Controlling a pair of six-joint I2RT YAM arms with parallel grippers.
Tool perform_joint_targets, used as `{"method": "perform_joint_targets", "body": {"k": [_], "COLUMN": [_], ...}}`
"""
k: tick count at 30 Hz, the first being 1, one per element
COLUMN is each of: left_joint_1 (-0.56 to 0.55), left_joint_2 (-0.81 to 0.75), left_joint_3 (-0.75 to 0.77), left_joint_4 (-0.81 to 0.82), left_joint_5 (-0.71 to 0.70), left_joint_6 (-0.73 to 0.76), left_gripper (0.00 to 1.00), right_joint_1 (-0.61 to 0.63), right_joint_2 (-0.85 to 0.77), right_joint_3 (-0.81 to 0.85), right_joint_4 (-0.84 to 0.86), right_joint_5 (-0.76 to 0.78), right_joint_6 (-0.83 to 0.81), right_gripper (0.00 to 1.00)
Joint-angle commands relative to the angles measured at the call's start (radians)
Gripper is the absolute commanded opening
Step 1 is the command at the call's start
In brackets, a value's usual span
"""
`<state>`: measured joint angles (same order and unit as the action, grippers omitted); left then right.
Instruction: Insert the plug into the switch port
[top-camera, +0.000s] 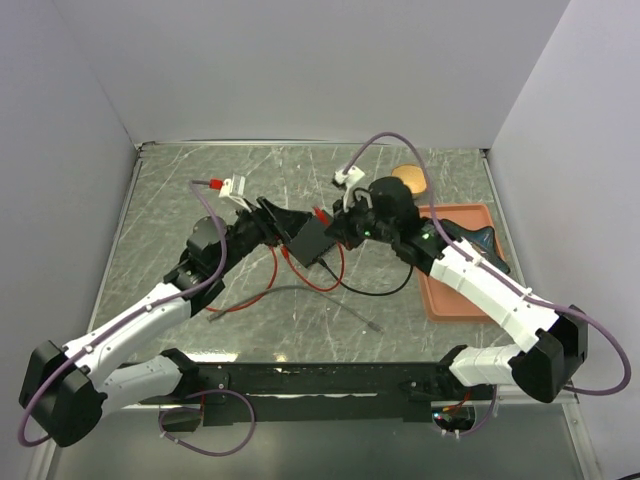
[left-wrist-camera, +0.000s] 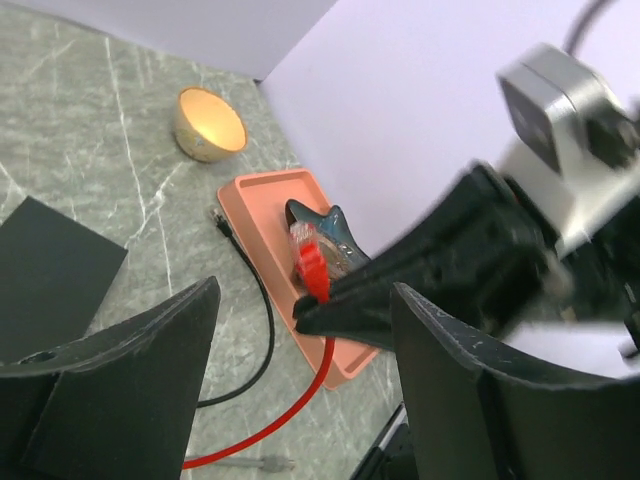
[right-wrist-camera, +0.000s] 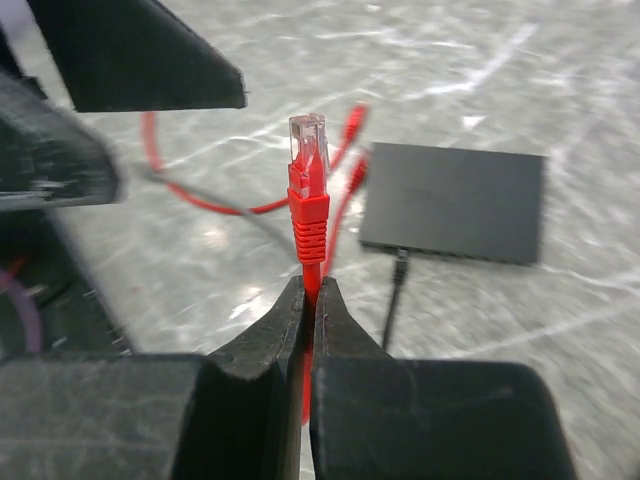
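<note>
- The right gripper (right-wrist-camera: 310, 290) is pressed fully closed on the red cable (right-wrist-camera: 311, 268), just under the plug (right-wrist-camera: 308, 140).
- The plug stands upright above the fingertips, clear end up, beside the black box (right-wrist-camera: 452, 200) and apart from it.
- The left gripper (left-wrist-camera: 305, 295) is spread wide and holds nothing. It sits across the box from the right gripper.
- I cannot make out the switch port. A black cable (right-wrist-camera: 392, 300) enters the box's near edge.
- The orange tray (top-camera: 455, 300) lies right of the box.
</note>
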<state>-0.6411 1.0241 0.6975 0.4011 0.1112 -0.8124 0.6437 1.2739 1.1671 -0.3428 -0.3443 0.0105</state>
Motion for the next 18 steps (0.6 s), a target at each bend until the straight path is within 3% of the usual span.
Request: {"method": "perform_joint_targets", "body": {"k": [1,11,18], "left_joint_1": [-0.009,-0.02,-0.023], "left_joint_2": [0.05,0.088,0.082], "left_joint_3": [0.074,0.103,0.082], "left_joint_4": [-0.05,-0.101,-0.051], "left_joint_5": [-0.05,-0.102,-0.093], "left_joint_6": [-0.068,-0.106,-0.117], "left_gripper": [0.73,0.6,0.59], "right_joint_1": [0.114,0.286,0.355], "right_joint_2": [-0.031,-0.018,0.028], "right_joint_3": [0.026,0.023,0.048], "right_joint_4": [-0.013,0.018,-0.001], "right_joint_5": [0.434,0.703,0.758], "right_joint_6": [-0.001,-0.052,-0.061], "right_gripper": [0.0,0.0,0.0]}}
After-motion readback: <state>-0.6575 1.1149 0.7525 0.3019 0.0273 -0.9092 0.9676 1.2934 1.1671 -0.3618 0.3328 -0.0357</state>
